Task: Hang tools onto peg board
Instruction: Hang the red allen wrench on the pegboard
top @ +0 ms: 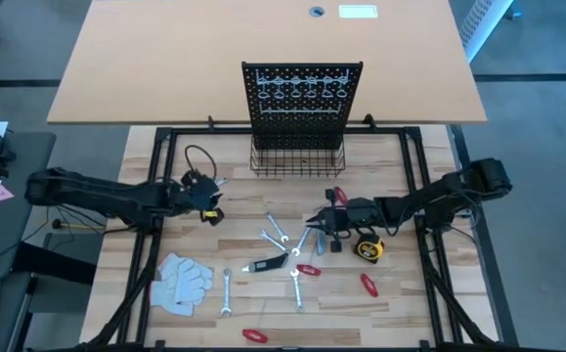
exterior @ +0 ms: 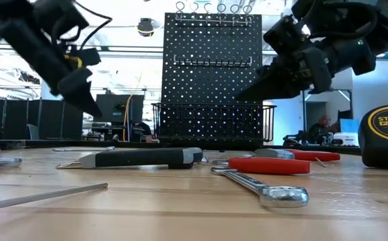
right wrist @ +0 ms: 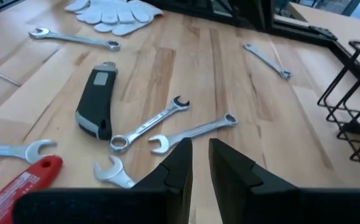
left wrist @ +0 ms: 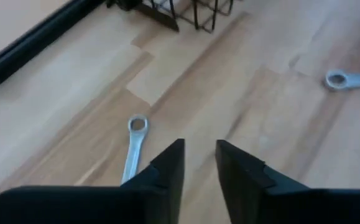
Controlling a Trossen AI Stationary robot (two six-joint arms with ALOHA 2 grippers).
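Note:
The peg board (top: 302, 96) stands upright at the table's far middle, with a wire basket (top: 297, 158) at its foot. Tools lie flat on the table: silver wrenches (top: 277, 231), a grey utility knife (right wrist: 97, 99), red-handled drivers (top: 308, 269) and a yellow-black tape measure (top: 369, 250). My left gripper (left wrist: 198, 163) hovers open, left of the basket, above bare wood beside a wrench (left wrist: 134, 144). My right gripper (right wrist: 199, 163) hangs over the middle wrenches (right wrist: 195, 132), its fingers a narrow gap apart with nothing between them.
White gloves (top: 183, 282) lie at the near left. Another wrench (top: 226, 291) and more red-handled tools (top: 369, 284) are scattered toward the near edge. A black cable (top: 196, 154) loops by the left arm. Bare wood shows between the left gripper and the basket.

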